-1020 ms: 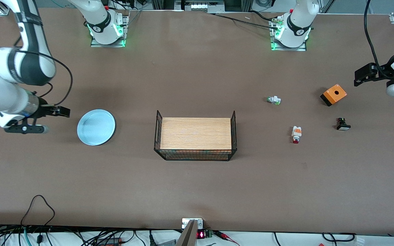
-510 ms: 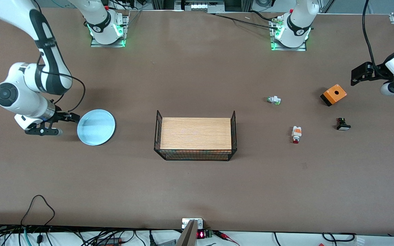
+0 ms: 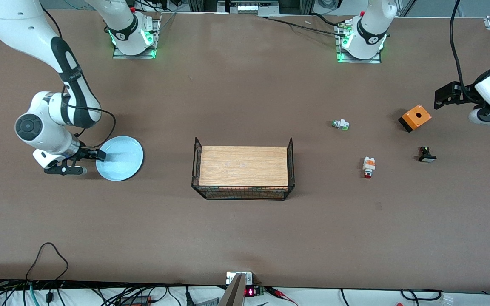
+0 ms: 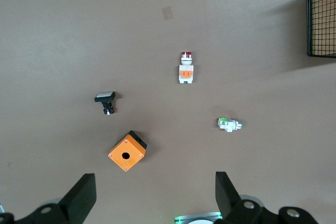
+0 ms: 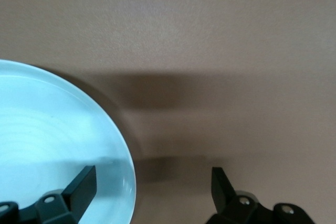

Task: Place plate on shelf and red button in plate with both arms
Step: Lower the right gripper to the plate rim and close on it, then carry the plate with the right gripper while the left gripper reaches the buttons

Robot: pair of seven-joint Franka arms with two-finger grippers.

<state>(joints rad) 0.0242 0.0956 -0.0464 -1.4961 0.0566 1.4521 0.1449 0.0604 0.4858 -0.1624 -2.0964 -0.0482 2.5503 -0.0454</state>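
Observation:
The pale blue plate point(image 3: 121, 159) lies flat on the table toward the right arm's end. My right gripper point(image 3: 99, 155) is low at its rim and open. In the right wrist view the plate point(image 5: 47, 140) has one finger over it and the other over bare table, so the right gripper point(image 5: 153, 174) straddles the rim. The red button point(image 3: 368, 166), white with an orange block and a red tip, lies on the table toward the left arm's end. My left gripper point(image 3: 440, 98) hangs open and empty near that end. Its wrist view looks down past the left gripper point(image 4: 155, 182) onto the red button point(image 4: 186, 68).
A wire basket point(image 3: 243, 193) with a wooden floor stands mid-table. Near the red button lie an orange box with a black hole point(image 3: 415, 117) point(image 4: 127, 153), a white part with a green tip point(image 3: 340, 124) point(image 4: 229, 124) and a small black button point(image 3: 426, 154) point(image 4: 105, 100).
My right arm has swung in and down toward the plate, bringing its gripper from beside the plate to the rim. The left arm has drifted slightly; nothing on the table moved.

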